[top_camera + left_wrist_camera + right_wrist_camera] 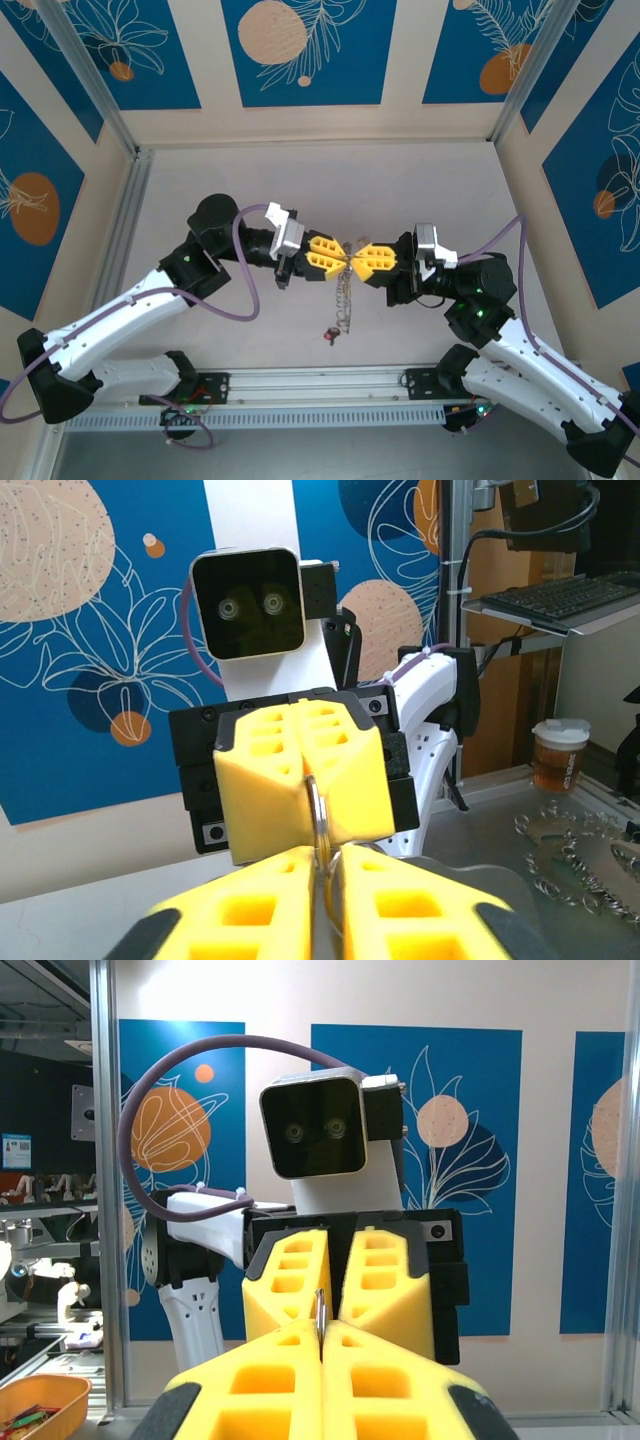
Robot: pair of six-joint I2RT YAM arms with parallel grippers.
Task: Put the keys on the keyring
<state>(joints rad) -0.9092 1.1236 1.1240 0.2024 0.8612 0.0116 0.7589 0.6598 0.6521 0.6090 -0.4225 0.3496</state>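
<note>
The two grippers meet tip to tip above the middle of the table. The keyring [350, 257] is a thin silver hoop seen edge-on, pinched between them. My left gripper [343, 258] has its yellow fingers [250, 910] closed against the keyring [319, 810] from one side. My right gripper [358, 259] is shut on the hoop from the other side, its pads [270, 1380] pressed together around the keyring [319, 1312]. The keys [343, 300] trail down from the hoop as a silvery string, with a red piece [330, 337] at the end. No keys lie on the table surface.
An aluminium rail [320, 385] runs along the near edge between the arm bases. Metal frame posts [90, 75] and patterned walls enclose the table. Outside stand a lidded cup [558, 755] and an orange bin [40, 1400].
</note>
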